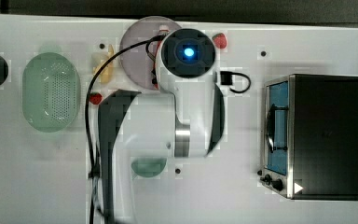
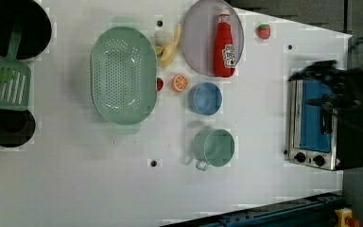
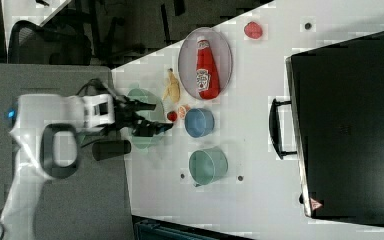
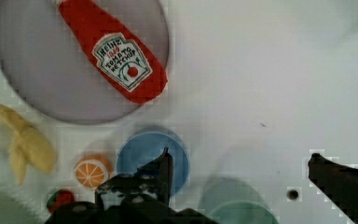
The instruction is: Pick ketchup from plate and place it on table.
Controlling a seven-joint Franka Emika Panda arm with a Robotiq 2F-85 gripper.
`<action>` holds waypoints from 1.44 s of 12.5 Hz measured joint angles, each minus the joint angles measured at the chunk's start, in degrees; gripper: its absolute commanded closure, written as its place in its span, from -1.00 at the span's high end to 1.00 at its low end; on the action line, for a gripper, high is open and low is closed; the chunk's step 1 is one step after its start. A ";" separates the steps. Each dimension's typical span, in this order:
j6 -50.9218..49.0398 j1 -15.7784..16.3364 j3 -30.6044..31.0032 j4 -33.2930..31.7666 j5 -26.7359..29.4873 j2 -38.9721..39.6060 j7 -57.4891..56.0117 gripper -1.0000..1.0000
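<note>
White counter (image 2: 75,189) with a few dark dots carries everything you see, and a dark toaster oven (image 2: 321,123) with a blue door sits at the left view's right edge. Your ketchup (image 2: 224,45) lies flat on the pale lilac plate (image 2: 196,42), cap pointing to the left view's top, its whitish label facing up. In the wrist view the ketchup (image 4: 116,56) crosses the plate (image 4: 32,79) at a slant, its base end reaching just past the rim.

Your pincer (image 4: 240,172) is spread wide and pinching nothing: in the wrist view one dark finger stands over the blue dish (image 4: 144,156) and the other is well apart from it over bare counter. In the right view the pincer (image 3: 152,117) hangs clear of the plate, and the ketchup (image 3: 206,65) is untouched. In the top view the arm (image 1: 186,93) covers much of the plate (image 1: 135,46).

Beside the plate in the left view you have a peeled banana (image 2: 168,47), an orange half (image 2: 180,82) and a strawberry (image 2: 263,31). Below the plate stands the blue dish (image 2: 204,98), and further down the left view a green cup (image 2: 214,147). A pale green colander (image 2: 123,75) sits to the left view's left of them, with a second small strawberry (image 2: 159,84) at its rim.
</note>
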 measured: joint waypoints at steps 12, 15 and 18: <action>17.77 1.96 0.76 7.78 0.18 26.18 -29.73 1.00; 17.79 2.09 0.86 13.48 -0.47 32.25 -34.88 1.00; 17.96 2.72 0.14 18.18 -2.95 36.16 -37.34 1.00</action>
